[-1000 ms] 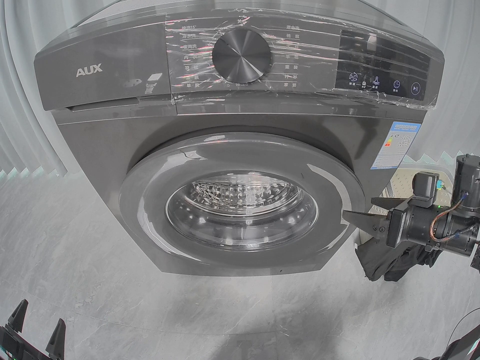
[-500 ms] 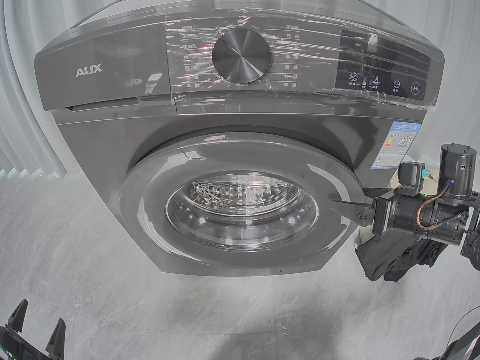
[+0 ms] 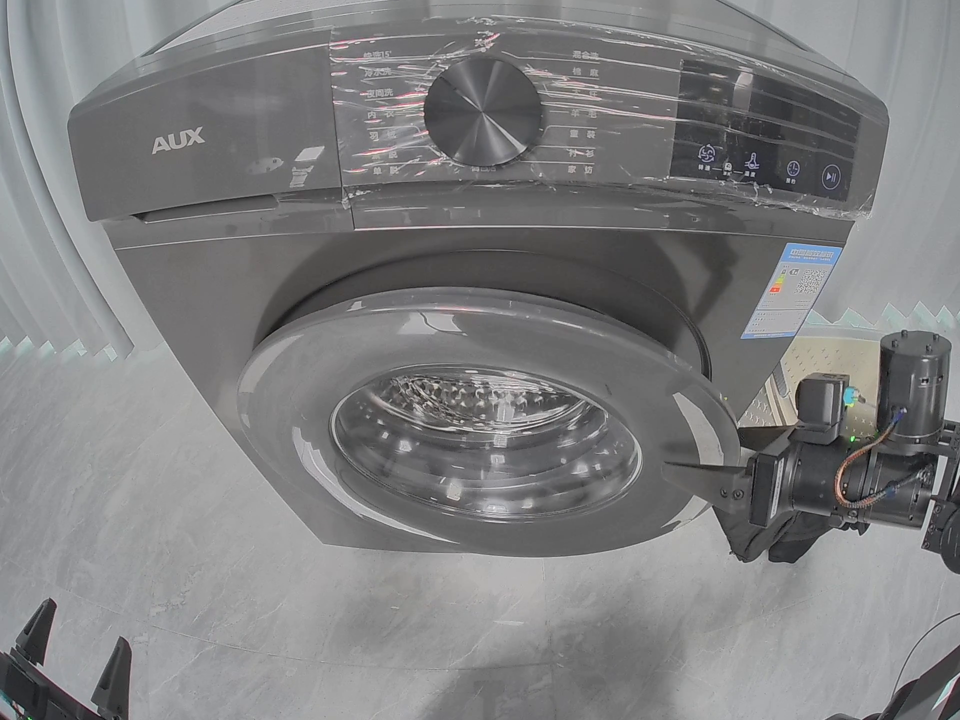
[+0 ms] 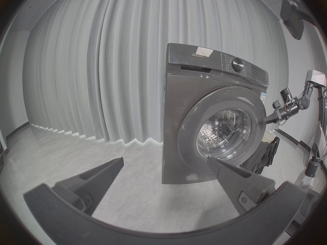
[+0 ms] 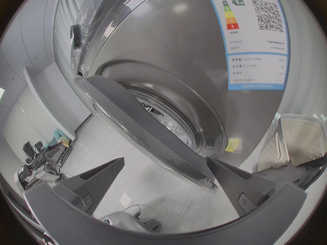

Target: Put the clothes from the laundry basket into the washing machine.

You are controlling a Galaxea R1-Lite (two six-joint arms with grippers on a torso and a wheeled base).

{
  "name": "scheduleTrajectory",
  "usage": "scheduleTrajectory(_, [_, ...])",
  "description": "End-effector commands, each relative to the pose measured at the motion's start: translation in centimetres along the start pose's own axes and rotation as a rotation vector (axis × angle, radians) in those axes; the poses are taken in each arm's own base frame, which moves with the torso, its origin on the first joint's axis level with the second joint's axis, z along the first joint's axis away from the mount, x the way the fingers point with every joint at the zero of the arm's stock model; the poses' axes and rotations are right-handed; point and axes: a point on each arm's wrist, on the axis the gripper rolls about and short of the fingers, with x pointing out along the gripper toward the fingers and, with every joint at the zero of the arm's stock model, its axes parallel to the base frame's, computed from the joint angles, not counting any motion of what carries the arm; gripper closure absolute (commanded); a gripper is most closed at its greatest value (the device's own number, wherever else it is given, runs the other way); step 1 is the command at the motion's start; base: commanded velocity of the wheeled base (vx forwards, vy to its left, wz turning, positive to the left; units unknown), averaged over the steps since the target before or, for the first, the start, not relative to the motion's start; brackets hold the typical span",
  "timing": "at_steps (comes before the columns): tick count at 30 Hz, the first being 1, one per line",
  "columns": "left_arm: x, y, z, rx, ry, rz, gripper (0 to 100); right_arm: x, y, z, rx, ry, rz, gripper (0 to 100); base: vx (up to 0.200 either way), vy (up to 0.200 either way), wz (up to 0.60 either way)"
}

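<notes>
Head view: my right pincer (image 3: 700, 474), fingers apart, sits at the right edge of the door (image 3: 480, 432) of the washer (image 3: 250, 152). The door is ajar. Dark clothes (image 3: 770, 547) drape over the basket (image 3: 835, 357) beside the washer. My left pincer (image 3: 82, 627) hangs low, spread.
Left wrist view: the clothes hang by the washer's corner.
Right wrist view: the door's edge runs between my fingers (image 5: 102, 174).

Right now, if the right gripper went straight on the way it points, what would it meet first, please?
Most likely the washing machine door: its right rim lies just ahead, between the right gripper's open fingers, though exact depth is unclear.
</notes>
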Motion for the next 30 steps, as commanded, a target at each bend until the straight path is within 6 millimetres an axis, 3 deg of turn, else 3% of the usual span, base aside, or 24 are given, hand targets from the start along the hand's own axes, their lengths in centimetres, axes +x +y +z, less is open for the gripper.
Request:
scheduleTrajectory(1, [0.0,0.0,-0.5,0.000,0.001,0.000,0,-1.4,0.4,-0.5,-0.006,-0.008,0.008,0,0.000,0.000,0.00])
scheduleTrajectory(8, [0.0,0.0,-0.4,0.000,0.000,0.001,0,-0.4,0.3,0.8,-0.010,-0.040,0.008,0,-0.086,0.000,0.00])
scheduleTrajectory(11, [0.0,0.0,-0.4,0.000,0.000,0.000,0,-0.1,0.4,0.7,-0.012,-0.030,0.013,0,-0.200,0.000,0.00])
scheduleTrajectory(17, [0.0,0.0,-0.5,0.000,0.001,0.001,0,-0.6,0.8,-0.8,-0.012,0.016,0.031,0,0.000,0.000,0.00])
scheduleTrajectory(22, [0.0,0.0,-0.5,0.000,0.001,0.001,0,-1.1,1.1,-0.4,-0.017,-0.010,0.038,0,0.000,0.000,0.00])
scheduleTrajectory(26, [0.0,0.0,-0.4,0.000,0.000,0.000,0,-0.6,1.0,0.2,-0.019,-0.024,0.038,0,0.000,0.000,0.00])
scheduleTrajectory(30, [0.0,0.0,-0.4,0.000,0.000,0.000,0,0.4,1.0,-0.1,-0.018,-0.001,0.039,0,-0.200,0.000,0.00])
